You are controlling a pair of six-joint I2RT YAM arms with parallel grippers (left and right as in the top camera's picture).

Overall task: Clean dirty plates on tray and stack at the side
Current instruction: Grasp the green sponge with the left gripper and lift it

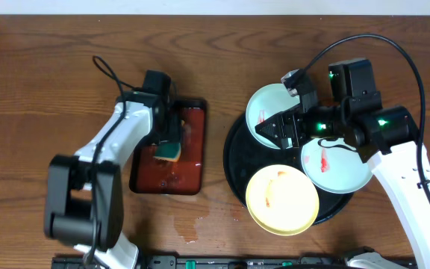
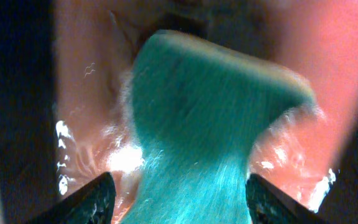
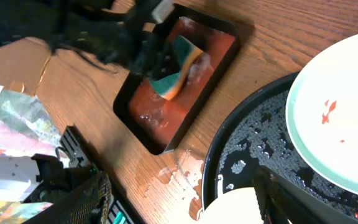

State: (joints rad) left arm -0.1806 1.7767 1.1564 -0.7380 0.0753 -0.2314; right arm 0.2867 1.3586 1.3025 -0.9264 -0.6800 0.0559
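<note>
Three plates lie on the black tray (image 1: pixel 234 161). A mint plate (image 1: pixel 263 101) with small red specks is at the back left. A mint plate (image 1: pixel 338 168) with a red smear is at the right. A pale yellow plate (image 1: pixel 282 198) is at the front. My right gripper (image 1: pixel 273 128) is open and empty. It hovers over the tray beside the back mint plate (image 3: pixel 340 112), behind the yellow plate. My left gripper (image 1: pixel 169 134) is open around a green-and-yellow sponge (image 2: pixel 197 124) standing on edge in the red-brown tray (image 1: pixel 192 168).
The rectangular red-brown tray (image 3: pixel 219 62) holds wet, soapy liquid. Water drops lie on the wood (image 1: pixel 185 220) between the two trays and on the black tray's floor (image 3: pixel 253 143). Bare wood tabletop (image 1: pixel 36 90) extends to the left and back.
</note>
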